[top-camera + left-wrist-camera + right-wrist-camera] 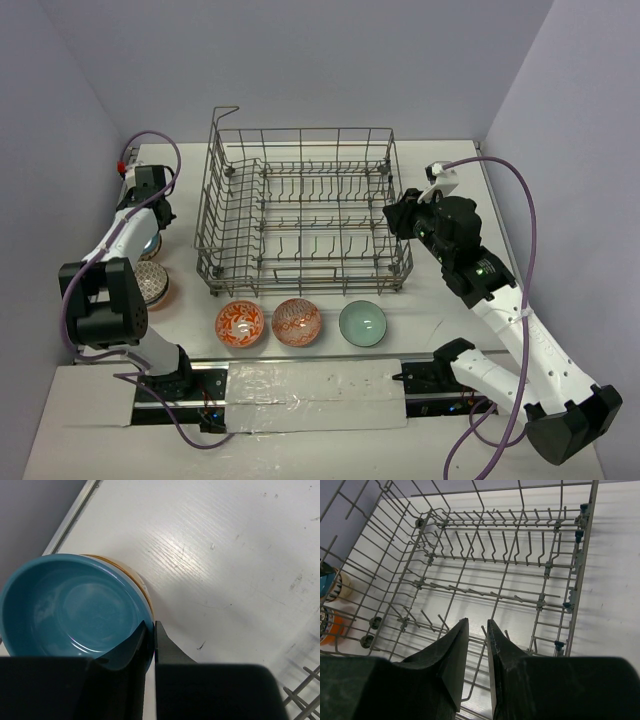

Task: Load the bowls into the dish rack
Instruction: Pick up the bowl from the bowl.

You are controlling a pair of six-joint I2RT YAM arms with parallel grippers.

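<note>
The teal-blue bowl (pixel 70 605) sits nested on a tan bowl (pixel 137 577) at the table's left side. My left gripper (pixel 150 625) is shut on the teal bowl's rim, one finger inside and one outside. Seen from above, that gripper (pixel 152 232) is left of the grey wire dish rack (pixel 300 215), which holds no bowls. My right gripper (pixel 392 218) hovers over the rack's right side; in its wrist view the gripper (pixel 477 622) is slightly open with nothing between its fingers. Two orange-red patterned bowls (pixel 240 323) (pixel 296 322) and a pale green bowl (pixel 362 323) stand in front of the rack.
A brown-white patterned bowl on an orange one (pixel 150 283) stands near the left arm. Through the rack's left wall the right wrist view shows a striped bowl (pixel 332 586) and an orange bowl (pixel 327 626). Purple walls close in the table on three sides.
</note>
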